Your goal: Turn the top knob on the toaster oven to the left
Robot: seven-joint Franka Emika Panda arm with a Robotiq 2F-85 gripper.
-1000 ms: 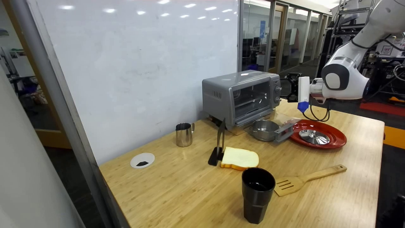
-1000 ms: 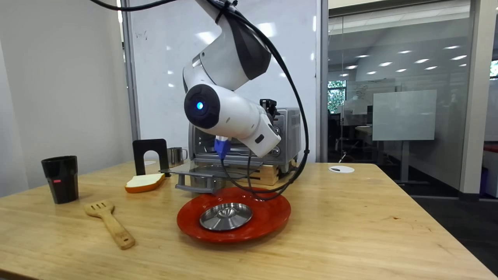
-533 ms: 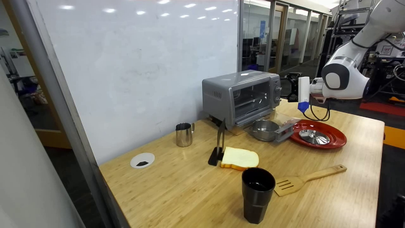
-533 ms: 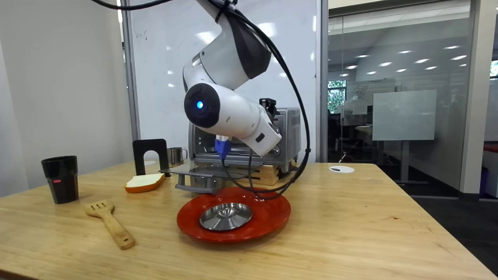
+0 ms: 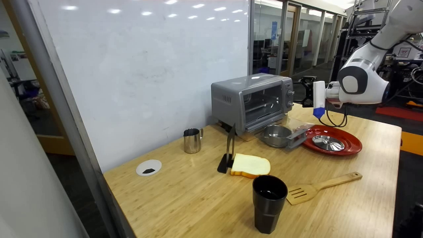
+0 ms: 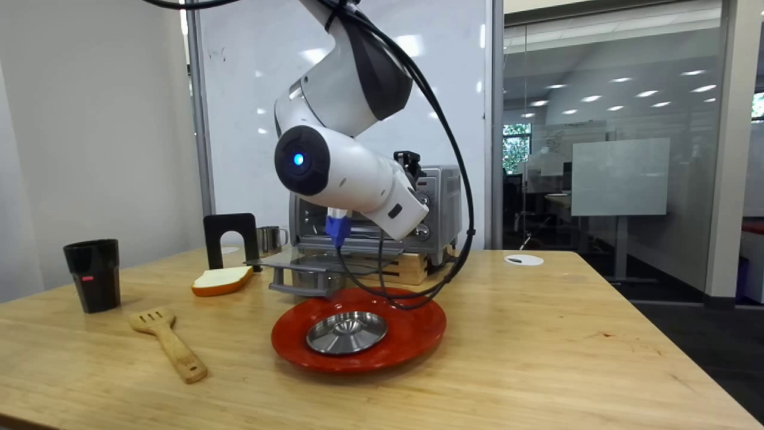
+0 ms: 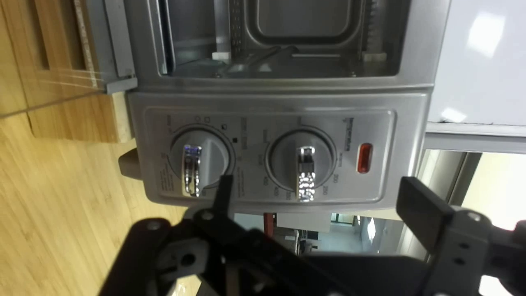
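Nearest on the bench (image 5: 185, 201), in an exterior view: a black cup (image 5: 269, 206), upright. A wooden spatula (image 5: 305, 193) lies with its slotted end near the cup. Beyond them, a bread slice (image 5: 250, 164) lies flat just beside a black arched stand (image 6: 231, 223), which is upright. A white disc (image 5: 145, 164) with a dark patch lies near the bench edge. A steel pitcher (image 5: 192, 142) stands farther back. A red plate (image 5: 355, 145) carries a metal lid (image 5: 328, 142). Beside the plate, the glass door (image 6: 325, 264) of the toaster oven (image 5: 233, 102) stands open, reaching out over a steel pot (image 5: 276, 136).

Obstructions: cables (image 6: 471, 232) hang in a loop from the arm (image 6: 358, 176) down near the plate. In an exterior view the arm covers part of the oven front.

Hand (image 7: 315, 183): fingers (image 7: 423, 213) spread wide, directed at the control panel (image 7: 252, 156). One finger overlaps the edge of the lower knob (image 7: 200, 156) in the wrist view; contact cannot be determined. Top knob (image 7: 302, 160): on the panel, between the lower knob and a red indicator (image 7: 364, 158), facing the gap between the fingers.

Wooden pieces (image 6: 412, 269) lie beneath the oven. A whiteboard (image 5: 148, 76) stands behind it. Farthest, glass partitions (image 6: 609, 107) rise past the whiteboard's end.
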